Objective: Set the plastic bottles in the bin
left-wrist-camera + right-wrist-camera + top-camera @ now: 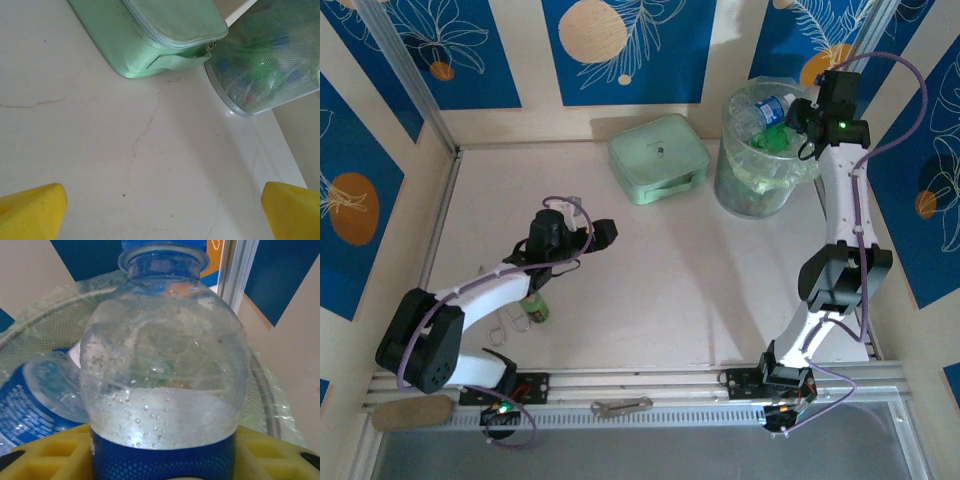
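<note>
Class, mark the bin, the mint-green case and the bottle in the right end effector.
bin (pixel 750 196), top external view, side wall
mint-green case (pixel 656 162), top external view, lid
bottle (pixel 165 365), right wrist view, clear shoulder

White arms (pixel 842 195) with black joints, purple cables (pixel 923 88), yellow tool fingers (pixel 35 212).

The table (pixel 670 290) lies bare from centre frame to lower right, a wide lane through the middle. At upper centre the mint-green case (pixel 658 157) sits just beside the bin (pixel 750 195), barely a gap between. Over the bin's mouth hangs the right gripper (pixel 794 116) with a clear bottle (pixel 775 106); a green bottle (pixel 537 308) sits by the left arm (pixel 485 288), lower left.
</note>
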You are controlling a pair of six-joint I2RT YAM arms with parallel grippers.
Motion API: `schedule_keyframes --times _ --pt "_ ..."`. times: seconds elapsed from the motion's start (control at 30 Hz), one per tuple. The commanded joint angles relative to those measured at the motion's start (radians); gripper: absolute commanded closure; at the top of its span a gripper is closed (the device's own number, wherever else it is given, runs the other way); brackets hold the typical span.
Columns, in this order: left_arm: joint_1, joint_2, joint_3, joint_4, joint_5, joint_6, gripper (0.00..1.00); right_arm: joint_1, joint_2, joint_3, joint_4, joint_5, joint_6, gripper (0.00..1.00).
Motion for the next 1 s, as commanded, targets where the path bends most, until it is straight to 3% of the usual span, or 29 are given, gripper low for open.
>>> schedule_keyframes --times 0.0,0.37,0.63,0.77,0.97 --pt "-0.007 0.002 0.026 -0.005 0.011 0.017 0.01 0.003 0.044 0.063 -0.082 -0.01 0.006 0.47" --pt "-0.007 -0.014 0.013 -0.011 0.004 0.018 0.01 0.017 0.12 0.131 -0.164 0.01 0.004 0.42" --pt "-0.007 -0.022 0.007 -0.011 0.0 0.02 0.01 0.048 0.072 0.137 -0.145 0.063 -0.029 0.14" --pt "-0.007 -0.028 0.001 -0.007 -0.003 0.016 0.01 0.057 0.046 0.164 -0.143 0.09 -0.04 0.07" --pt "-0.006 -0.036 -0.009 -0.007 -0.009 0.015 0.01 0.057 -0.006 0.164 -0.131 0.08 -0.051 0.04"
